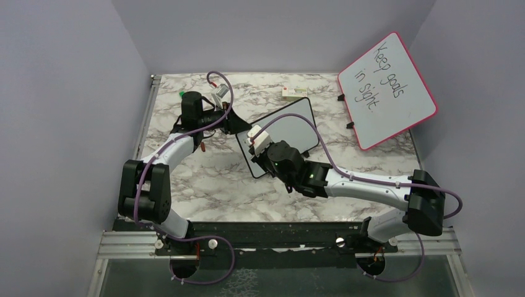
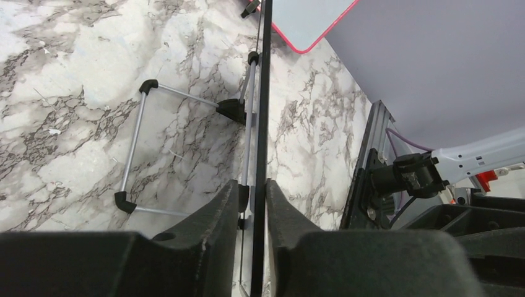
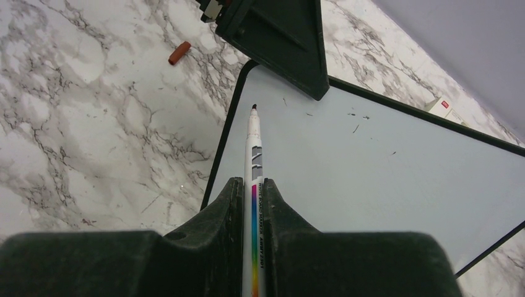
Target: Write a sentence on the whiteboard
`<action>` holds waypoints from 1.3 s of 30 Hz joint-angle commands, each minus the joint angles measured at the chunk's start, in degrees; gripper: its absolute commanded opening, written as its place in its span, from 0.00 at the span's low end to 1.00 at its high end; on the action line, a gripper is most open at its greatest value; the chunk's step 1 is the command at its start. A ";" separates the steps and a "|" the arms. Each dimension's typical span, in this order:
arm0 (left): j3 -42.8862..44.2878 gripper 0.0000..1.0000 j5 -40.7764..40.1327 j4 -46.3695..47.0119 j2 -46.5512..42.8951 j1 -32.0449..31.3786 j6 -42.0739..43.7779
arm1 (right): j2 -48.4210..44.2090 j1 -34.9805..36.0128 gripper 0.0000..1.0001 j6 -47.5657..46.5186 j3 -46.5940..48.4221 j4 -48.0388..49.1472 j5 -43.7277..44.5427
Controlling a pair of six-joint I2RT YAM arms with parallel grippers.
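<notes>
I find the left gripper (image 2: 252, 185) clamping the whiteboard (image 3: 371, 161) at its far-left corner, just beyond the marker (image 3: 254, 142) pinched in my right gripper (image 3: 252, 185); a cap (image 3: 180, 52) lies left.

Bright even overhead light, soft faint shadows, sharp focus, mild wide-angle distortion

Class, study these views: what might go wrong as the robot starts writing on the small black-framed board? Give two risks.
The marker tip sits at the corner of the whiteboard, close to the left fingers; a stroke may hit them or run off the frame.
The left fingers pinch only the thin edge of the whiteboard; writing pressure might tilt it.
</notes>
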 commanded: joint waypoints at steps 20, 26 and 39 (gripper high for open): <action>-0.62 0.00 3.88 0.10 -0.25 0.36 3.83 | 1.47 0.84 0.01 -0.45 1.61 1.25 3.82; -0.36 0.00 3.51 -1.02 -0.32 0.36 4.75 | 2.49 1.15 0.01 -0.60 2.60 0.91 4.34; -0.37 0.00 3.34 -1.10 -0.25 0.19 4.76 | 4.40 1.42 0.01 -0.75 4.66 1.22 5.04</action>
